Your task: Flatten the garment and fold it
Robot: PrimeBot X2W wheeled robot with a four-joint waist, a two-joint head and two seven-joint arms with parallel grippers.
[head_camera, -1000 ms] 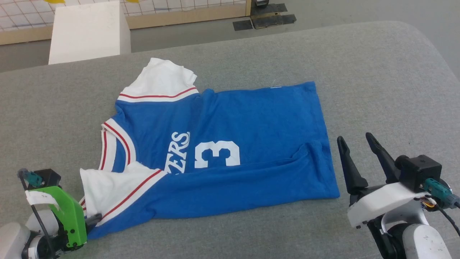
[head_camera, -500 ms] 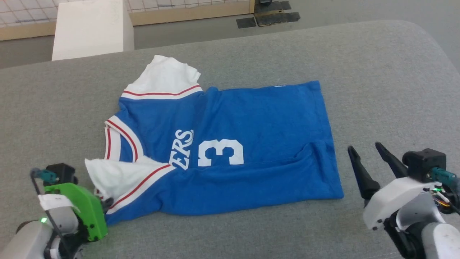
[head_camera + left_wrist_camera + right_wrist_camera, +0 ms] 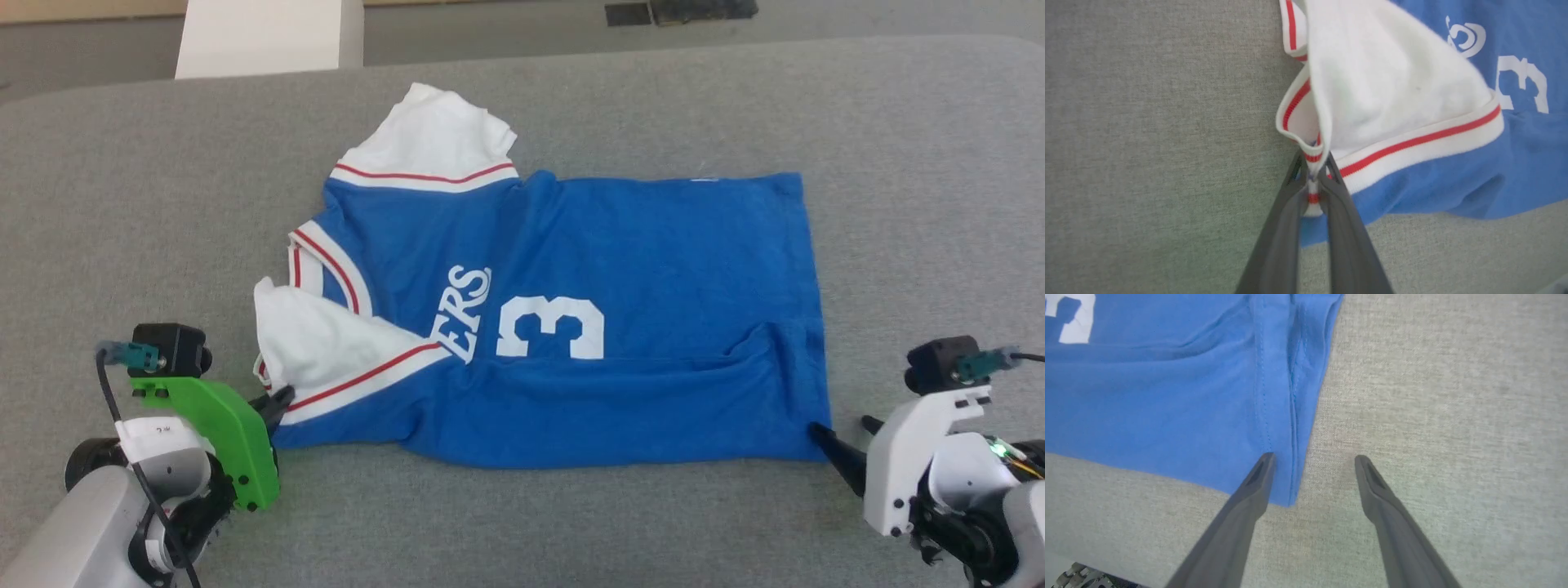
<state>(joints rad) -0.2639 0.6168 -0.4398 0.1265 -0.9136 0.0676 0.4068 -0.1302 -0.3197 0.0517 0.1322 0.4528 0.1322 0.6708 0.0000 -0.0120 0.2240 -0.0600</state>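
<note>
Two edges: left fingers [image 3: 1286, 228] pinch garment [image 3: 653, 245] trim; right fingers [image 3: 1249, 490] spread astride hem.

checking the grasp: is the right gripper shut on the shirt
No, the right gripper is open, its jaws straddling the shirt corner.

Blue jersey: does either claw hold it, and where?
The left claw, shut on the bright blue jersey T-shirt at a red-striped white edge by its near sleeve; the right claw is open.

Your left hand [image 3: 1312, 167] clamped, your right hand [image 3: 1312, 459] spread.
Left fingers pinch an edge of the garment [image 3: 653, 245] between them, low at your left; right fingers lie low and apart, pointing inward.
</note>
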